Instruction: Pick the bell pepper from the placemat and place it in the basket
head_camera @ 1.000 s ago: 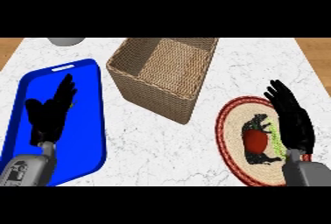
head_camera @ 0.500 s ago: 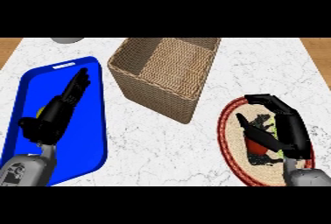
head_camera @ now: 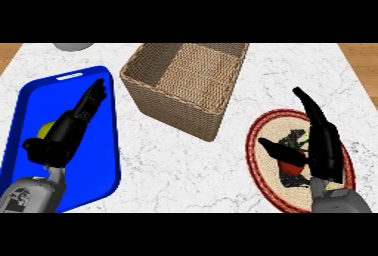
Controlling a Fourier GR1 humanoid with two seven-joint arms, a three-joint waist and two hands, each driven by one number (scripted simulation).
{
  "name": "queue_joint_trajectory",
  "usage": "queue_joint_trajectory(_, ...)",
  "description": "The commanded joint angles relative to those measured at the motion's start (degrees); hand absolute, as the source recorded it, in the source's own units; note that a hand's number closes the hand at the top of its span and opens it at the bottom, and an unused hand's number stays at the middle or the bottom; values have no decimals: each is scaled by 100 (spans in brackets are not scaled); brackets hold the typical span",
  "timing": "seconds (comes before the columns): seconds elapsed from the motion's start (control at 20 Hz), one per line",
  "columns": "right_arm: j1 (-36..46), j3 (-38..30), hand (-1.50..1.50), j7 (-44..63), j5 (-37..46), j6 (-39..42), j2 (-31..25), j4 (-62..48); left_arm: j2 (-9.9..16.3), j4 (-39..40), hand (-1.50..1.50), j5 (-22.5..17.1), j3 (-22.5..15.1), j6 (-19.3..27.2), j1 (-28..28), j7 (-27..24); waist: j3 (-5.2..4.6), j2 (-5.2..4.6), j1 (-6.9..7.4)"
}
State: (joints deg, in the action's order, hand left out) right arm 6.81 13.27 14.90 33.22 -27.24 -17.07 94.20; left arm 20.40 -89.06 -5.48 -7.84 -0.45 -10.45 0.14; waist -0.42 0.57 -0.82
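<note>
Task is at the grasp stage, nothing delivered. The small red bell pepper (head_camera: 293, 166) is on the round woven placemat with the red rim and dark animal print (head_camera: 260, 172), mostly hidden under the black right hand (head_camera: 319, 145). That hand is over the pepper with its fingers long and straight, pointing away from the robot, and the thumb angled across at the pepper's left side. Thumb looks to touch it, but I can't confirm a closed pinch from this angle. I'd call it not yet lifted.

The open-topped rectangular wicker basket (head_camera: 164, 102) sits well to the left of the placemat, nothing visible inside. Left to do: close on the pepper, lift, carry left, release into the basket.

The black left hand (head_camera: 72, 124) rests over the blue plastic tray (head_camera: 99, 171), fingers straight and pressed together, holding nothing.

Count: 1 pepper, 1 placemat, 1 basket, 1 tray, 1 small yellow object (head_camera: 46, 129) on the tray half behind the left hand, 1 grey round object (head_camera: 74, 46) cut off at the counter's far edge.
</note>
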Motion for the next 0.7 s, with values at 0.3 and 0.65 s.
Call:
queue_joint_trajectory(0.3,462,218,-150,3308,1083,3106,-1338,1064,64,-78,0,-53,85,-64,135,13,-24,48,-14)
queue_joint_trajectory(0.65,963,-82,-150,5344,-803,5489,-1328,2607,98,-31,0,-111,170,-206,198,-155,10,6,-15)
